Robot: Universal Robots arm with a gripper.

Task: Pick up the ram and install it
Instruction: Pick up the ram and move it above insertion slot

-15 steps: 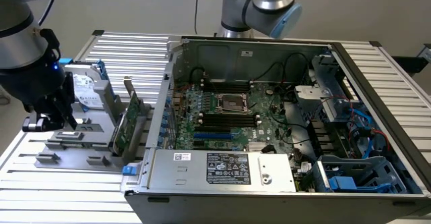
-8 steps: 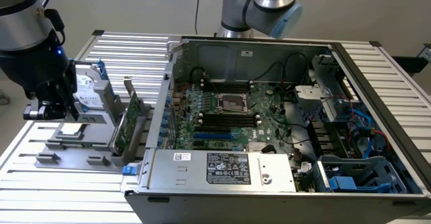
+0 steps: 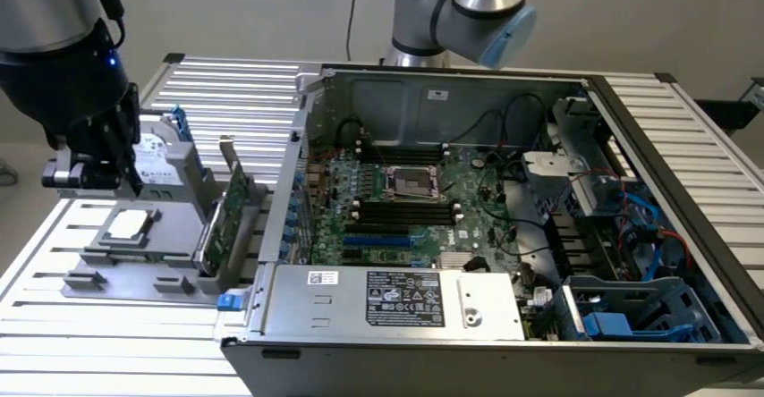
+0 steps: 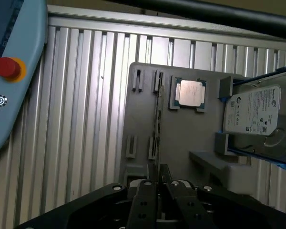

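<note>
Wrist view gives us the fingers (image 4: pixel 144 198) drawn together, tips all but meeting, and as far as we can see something thin is clamped between them. The gripper (image 4: pixel 158 172) hangs well above the grey holder (image 4: pixel 190 138), lined up along a thin strip seen edge-on that we take for the ram (image 4: pixel 157 119). It hangs long edge down with each end over a slotted block, next to an empty row of slots along one edge of the holder. We judge it was stood that way in the blocks so its upper edge was free for a pinch from above. Just beside it lies the processor (image 4: pixel 189 93), and the hard drive (image 4: pixel 255 112) stands at the holder's opposite edge. The holder rests on the slatted table (image 4: pixel 86 119), near the edge at the exterior view's left. The computer case (image 3: pixel 454 84) sits beside it, open side up so the motherboard (image 3: pixel 406 209) faces the arm. By our reading, the pick-up is already made.
</note>
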